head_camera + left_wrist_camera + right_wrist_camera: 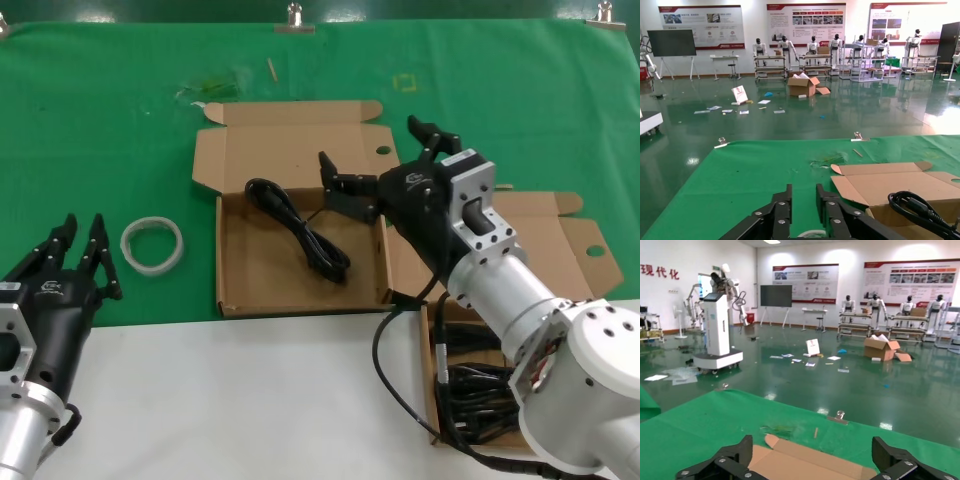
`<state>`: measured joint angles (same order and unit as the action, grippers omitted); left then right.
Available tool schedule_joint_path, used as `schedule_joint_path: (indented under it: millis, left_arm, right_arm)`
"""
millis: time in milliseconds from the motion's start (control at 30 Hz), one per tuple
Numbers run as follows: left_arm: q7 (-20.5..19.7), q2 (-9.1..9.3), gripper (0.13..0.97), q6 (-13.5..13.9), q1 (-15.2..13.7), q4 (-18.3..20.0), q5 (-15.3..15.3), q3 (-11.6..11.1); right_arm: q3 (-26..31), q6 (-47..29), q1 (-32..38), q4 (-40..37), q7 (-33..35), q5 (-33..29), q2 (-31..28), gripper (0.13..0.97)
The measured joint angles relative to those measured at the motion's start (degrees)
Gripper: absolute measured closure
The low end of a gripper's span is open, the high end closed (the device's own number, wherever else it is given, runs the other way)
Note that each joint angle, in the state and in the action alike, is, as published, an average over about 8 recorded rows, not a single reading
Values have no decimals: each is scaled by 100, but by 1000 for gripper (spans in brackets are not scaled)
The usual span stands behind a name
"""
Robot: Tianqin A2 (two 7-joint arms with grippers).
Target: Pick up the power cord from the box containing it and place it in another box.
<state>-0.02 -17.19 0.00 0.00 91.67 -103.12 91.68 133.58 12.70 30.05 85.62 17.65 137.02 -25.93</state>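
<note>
A slim black cord (300, 228), gathered into one long narrow hank with a loop at its far end, is seen lying diagonally on the floor of a shallow brown cardboard box (232, 270). This box's lid (300, 140) is folded back flat on the green cloth (100, 130), and a small round hole is pierced near the lid's right edge. In the left wrist view only the cord's looped end (912, 207) and part of the box (890, 182) are caught; the rest is cut off.

The right gripper (375, 165) is held over the right rim of that box, its black fingers spread wide and nothing grasped between them; in the right wrist view the two fingers (720, 462) are seen far apart above the lid edge.

A second carton (545, 235) is largely hidden behind the right arm; a winged flap with a hole and a thick mass of black cords (480, 395) inside it can be made out.

The left gripper (82, 247) is held high at the left over the cloth, its jaws nearly closed with a narrow gap and nothing held. A pale ring (152, 243), of unclear material, lies just beside it.
</note>
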Motion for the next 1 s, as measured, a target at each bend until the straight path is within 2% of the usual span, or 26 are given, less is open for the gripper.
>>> schedule_joint_path:
  millis: [200, 367, 500, 667, 1000]
  left_arm:
    - [0, 0, 845, 0, 0, 0, -1, 0]
    - [0, 0, 748, 0, 0, 0, -1, 0]
    - [0, 0, 689, 0, 0, 0, -1, 0]
    - [0, 0, 555, 0, 0, 0, 0, 0]
    - [1, 0, 339, 0, 0, 0, -1, 0]
  right_arm:
    - [-387, -117, -277, 56, -163, -313, 80, 276]
    - [-711, -216, -510, 103, -300, -575, 148, 196]
    - [-971, -294, -695, 140, -409, -785, 202, 173]
    - [-1290, -391, -926, 186, -544, -1044, 269, 135]
    - [-1934, -586, -1388, 279, -814, -1564, 404, 129]
